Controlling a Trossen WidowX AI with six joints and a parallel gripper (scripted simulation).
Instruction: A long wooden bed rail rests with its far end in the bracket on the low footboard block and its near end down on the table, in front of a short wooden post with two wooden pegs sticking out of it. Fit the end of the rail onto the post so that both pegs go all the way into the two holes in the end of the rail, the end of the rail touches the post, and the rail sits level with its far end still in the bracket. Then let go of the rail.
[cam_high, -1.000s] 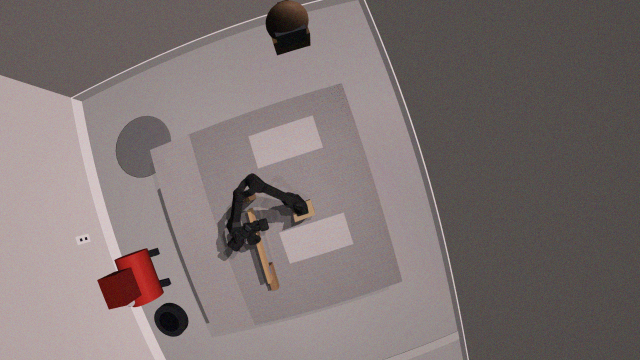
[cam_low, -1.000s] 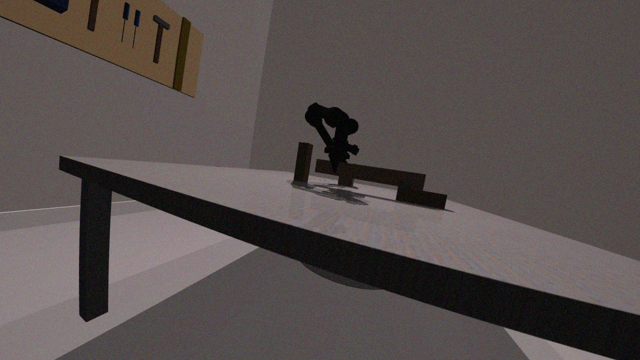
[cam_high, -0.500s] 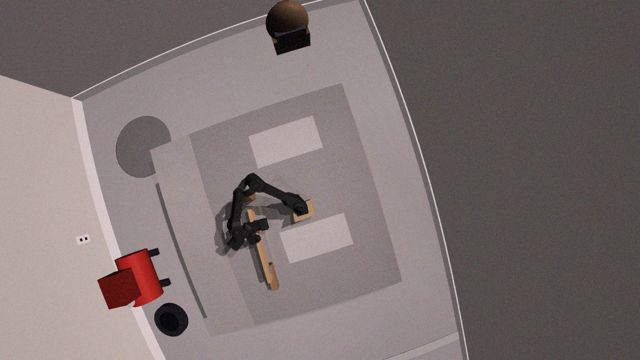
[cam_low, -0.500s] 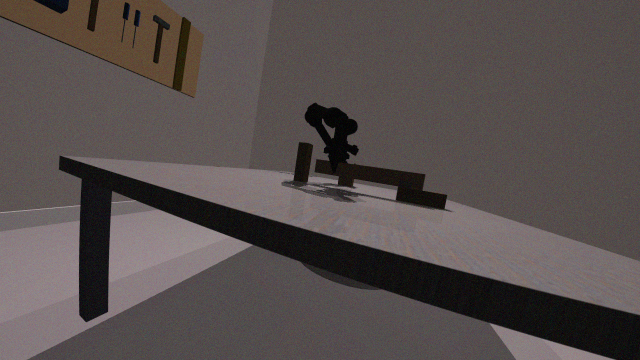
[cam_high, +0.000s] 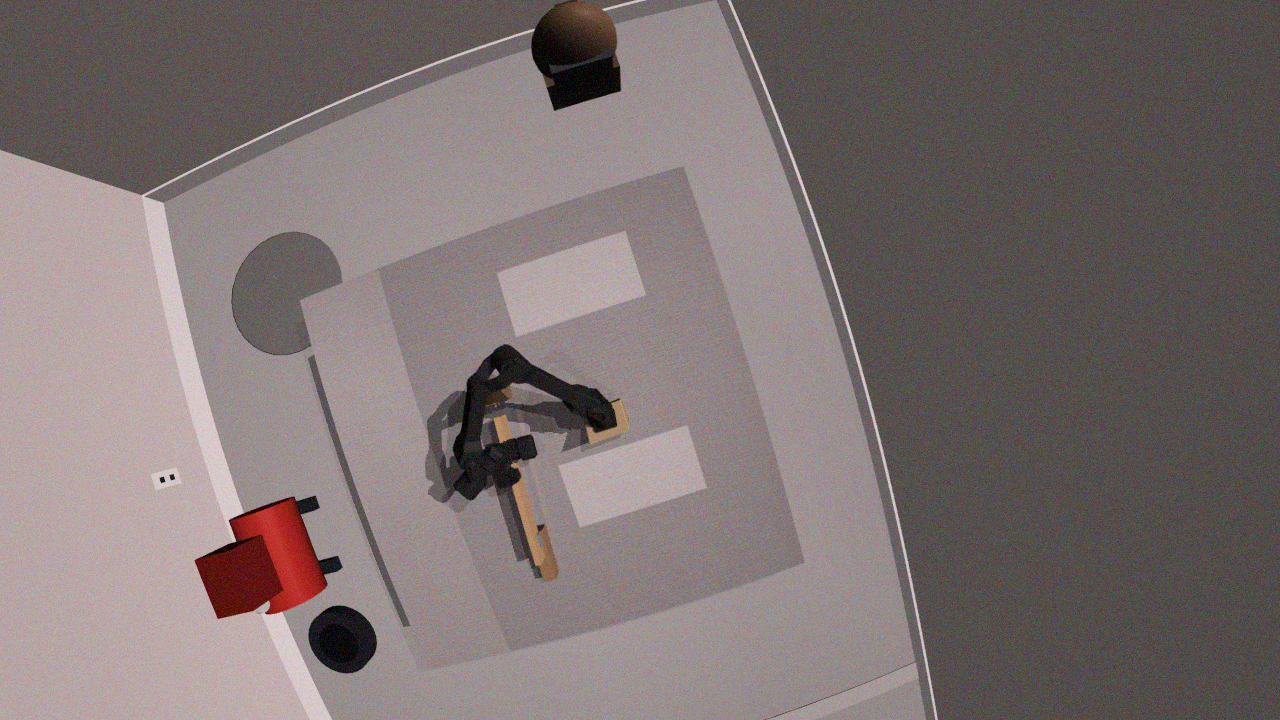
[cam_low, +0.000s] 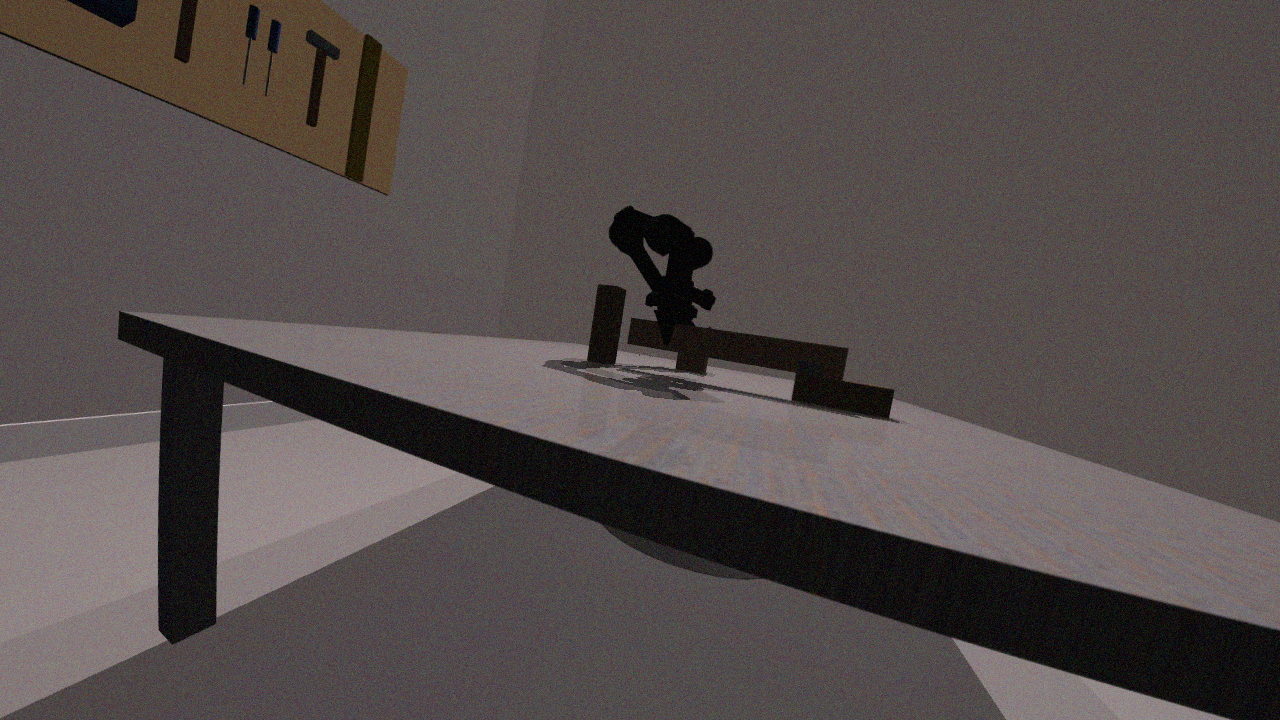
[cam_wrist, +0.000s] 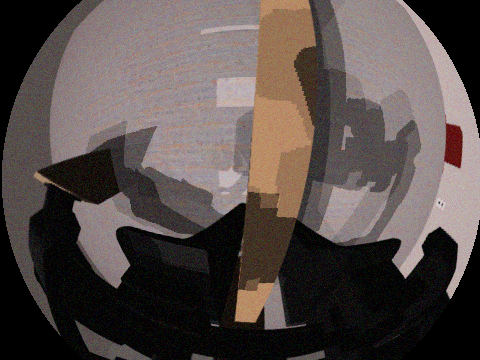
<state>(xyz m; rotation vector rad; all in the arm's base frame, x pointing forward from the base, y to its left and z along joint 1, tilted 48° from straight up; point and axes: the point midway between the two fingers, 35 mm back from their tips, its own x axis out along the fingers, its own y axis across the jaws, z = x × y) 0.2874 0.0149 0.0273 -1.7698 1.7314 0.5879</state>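
The long wooden rail (cam_high: 528, 514) (cam_low: 769, 349) (cam_wrist: 282, 125) runs from the footboard block to near the post. Its far end sits at the bracket on the low footboard block (cam_high: 550, 559) (cam_low: 863, 399). Its near end hangs above the table, roughly level. The short upright post (cam_high: 499, 394) (cam_low: 605, 324) stands just beyond that end, with a narrow gap between them. My gripper (cam_high: 511, 463) (cam_low: 666, 338) (cam_wrist: 258, 210) is shut on the rail, nearer the post than the footboard. The pegs, the holes and the inside of the bracket are not visible.
A wooden block (cam_high: 619, 430) (cam_low: 691, 360) (cam_wrist: 87, 180) under my arm's base stands to one side of the rail. My arm arches over the table near the post. The table edge (cam_low: 501, 447) shows in the exterior view. Two pale rectangles (cam_high: 571, 283) (cam_high: 632, 476) show on the table top.
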